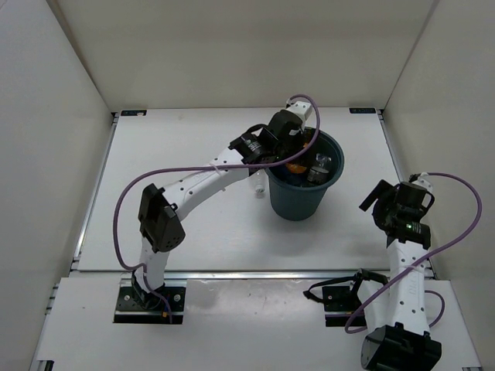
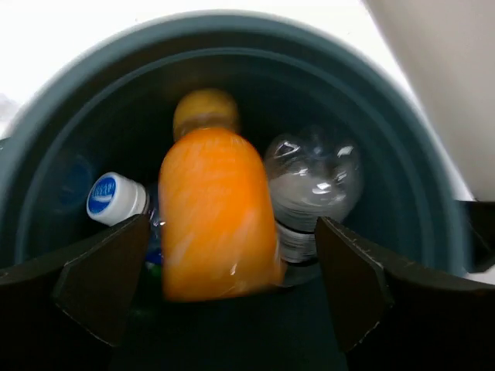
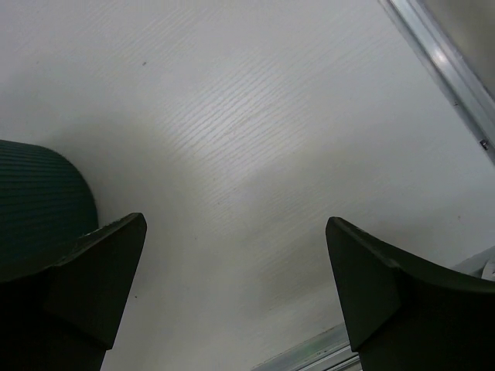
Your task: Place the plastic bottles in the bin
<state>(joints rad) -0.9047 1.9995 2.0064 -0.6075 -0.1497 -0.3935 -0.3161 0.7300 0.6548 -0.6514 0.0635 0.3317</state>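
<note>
My left gripper (image 1: pixel 300 144) hangs over the round dark teal bin (image 1: pixel 298 202), jaws wide open. In the left wrist view the orange bottle (image 2: pixel 219 216) is blurred between the open fingers (image 2: pixel 104 278), touching neither, inside the bin's rim (image 2: pixel 232 31). It shows as an orange spot in the top view (image 1: pixel 295 164). A clear bottle (image 2: pixel 313 185) lies next to it in the bin, also seen from above (image 1: pixel 319 168). A white and blue cap (image 2: pixel 114 197) of another bottle shows at the left. My right gripper (image 1: pixel 377 199) is open and empty, right of the bin (image 3: pixel 39 201).
A small clear object (image 1: pixel 259 185), perhaps a bottle, lies on the table against the bin's left side, under my left arm. White walls enclose the table on three sides. A metal rail (image 3: pixel 441 62) runs along the table's right edge.
</note>
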